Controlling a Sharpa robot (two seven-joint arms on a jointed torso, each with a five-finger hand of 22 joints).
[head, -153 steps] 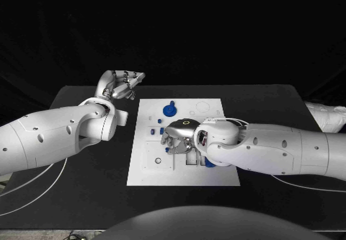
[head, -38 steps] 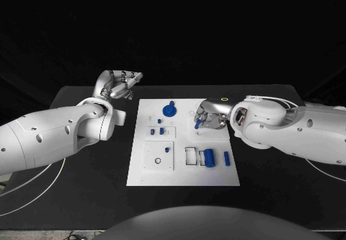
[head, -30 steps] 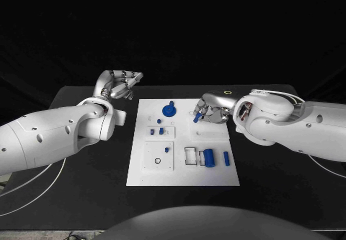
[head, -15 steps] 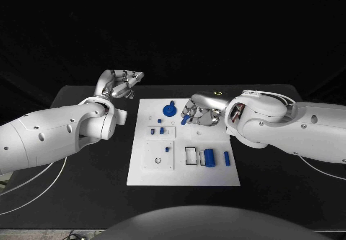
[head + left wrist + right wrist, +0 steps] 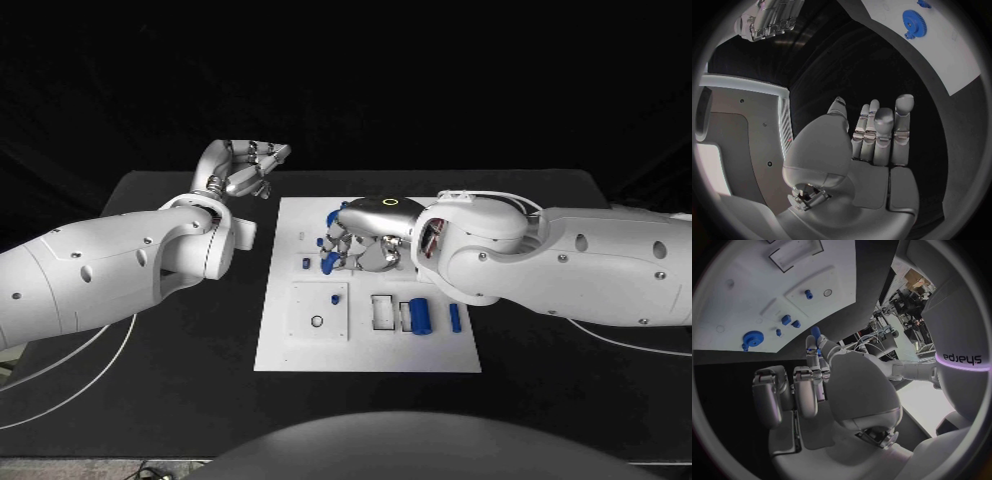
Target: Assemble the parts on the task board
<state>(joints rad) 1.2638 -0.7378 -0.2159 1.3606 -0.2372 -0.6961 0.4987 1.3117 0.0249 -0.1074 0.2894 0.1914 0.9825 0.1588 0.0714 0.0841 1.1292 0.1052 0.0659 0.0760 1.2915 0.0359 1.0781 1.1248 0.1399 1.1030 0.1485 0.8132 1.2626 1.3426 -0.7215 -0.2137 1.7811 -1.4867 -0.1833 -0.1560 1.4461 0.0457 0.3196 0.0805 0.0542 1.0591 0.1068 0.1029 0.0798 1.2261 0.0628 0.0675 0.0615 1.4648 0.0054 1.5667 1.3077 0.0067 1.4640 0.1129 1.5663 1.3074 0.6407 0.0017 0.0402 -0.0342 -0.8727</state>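
Right hand [image 5: 364, 243] pinches a blue peg [image 5: 330, 262] over the task board [image 5: 289, 350].

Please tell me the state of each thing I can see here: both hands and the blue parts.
Left hand: holds nothing, off the task board.
Right hand: pinches a blue peg above the board.
Blue gear: lies flat on the board.
Blue cylinder: lies on its side.

A black table [image 5: 173, 400] carries the scene, dark and matte, against a black backdrop. 2 thin pale cables lie on it: 1 curves across the near left part [image 5: 65, 385], the other runs along the right side [image 5: 627, 380]. A crumpled white cloth [image 5: 656, 232] sits at the far right edge.
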